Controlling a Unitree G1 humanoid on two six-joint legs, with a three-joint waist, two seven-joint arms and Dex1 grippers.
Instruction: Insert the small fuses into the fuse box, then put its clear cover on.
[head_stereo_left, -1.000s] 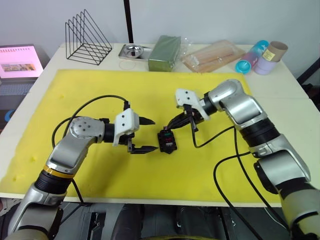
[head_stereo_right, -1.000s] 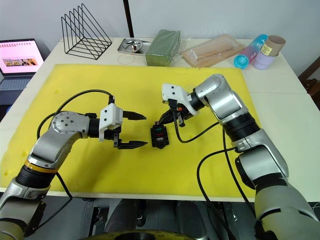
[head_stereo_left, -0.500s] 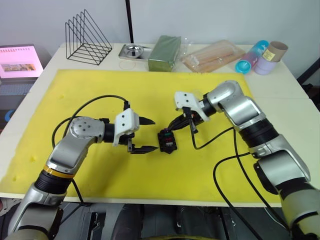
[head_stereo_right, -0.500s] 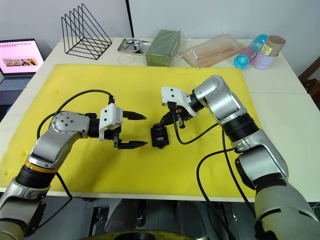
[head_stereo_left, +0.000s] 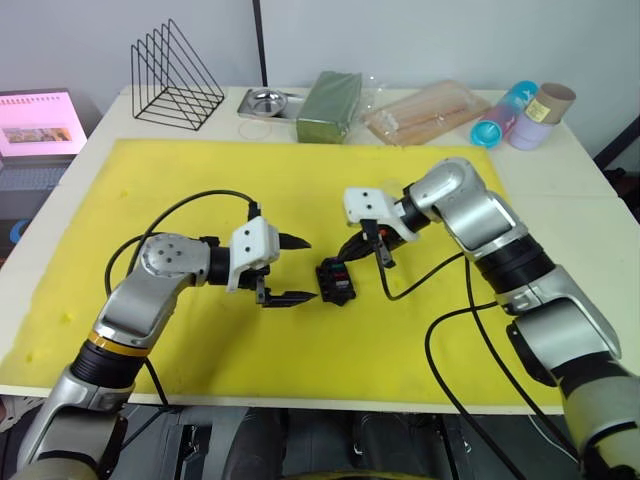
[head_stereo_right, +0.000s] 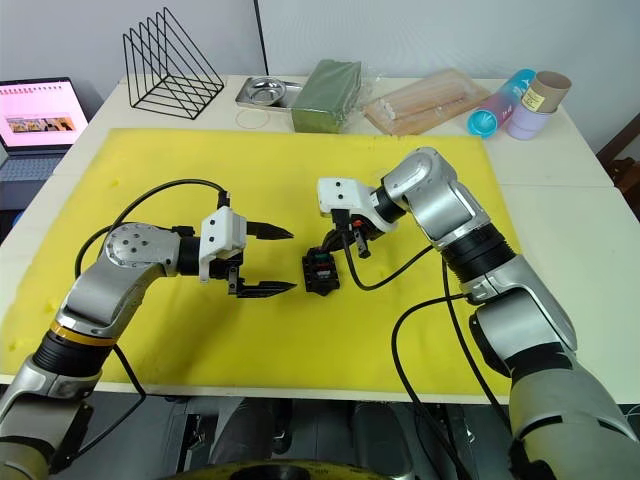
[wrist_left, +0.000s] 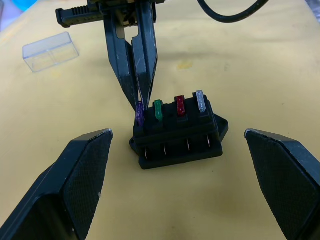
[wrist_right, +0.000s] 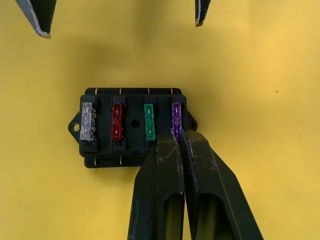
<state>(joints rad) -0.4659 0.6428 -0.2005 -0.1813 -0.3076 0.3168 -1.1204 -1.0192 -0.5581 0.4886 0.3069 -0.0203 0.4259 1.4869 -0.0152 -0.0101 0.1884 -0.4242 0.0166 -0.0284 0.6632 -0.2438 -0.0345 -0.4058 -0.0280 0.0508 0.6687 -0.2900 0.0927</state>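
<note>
Landmark: fuse box (head_stereo_left: 334, 281), lying mid yellow mat (head_stereo_left: 180, 180), slotted face up.

Left gripper (head_stereo_left: 291, 268) sits just to the robot's left of the box, jaws released and spread wide, not touching it, nothing between them.

All four small fuses stand in one row in the box: grey fuse (wrist_right: 88, 121), red fuse (wrist_right: 117, 121), green fuse (wrist_right: 149, 121), purple fuse (wrist_right: 176, 118). Purple is in the end slot, the one nearest the right gripper's tips.

Right gripper (wrist_right: 178, 136) comes in from the box's far right side, jaws clenched together, tips resting on the purple fuse at its top end. Cannot tell whether they pinch it or just press on it.

Clear cover (wrist_left: 50, 51) lies off the box on the mat, well apart, beyond the right gripper on the side away from the left gripper.

Farther from the box, past the mat's far edge on the table (head_stereo_left: 600, 210): wire rack (head_stereo_left: 172, 75), metal tray (head_stereo_left: 268, 103), green packet (head_stereo_left: 329, 105), clear bag of sticks (head_stereo_left: 428, 112), coloured tubes (head_stereo_left: 520, 112). Laptop (head_stereo_left: 38, 125) beyond the table's left edge.
</note>
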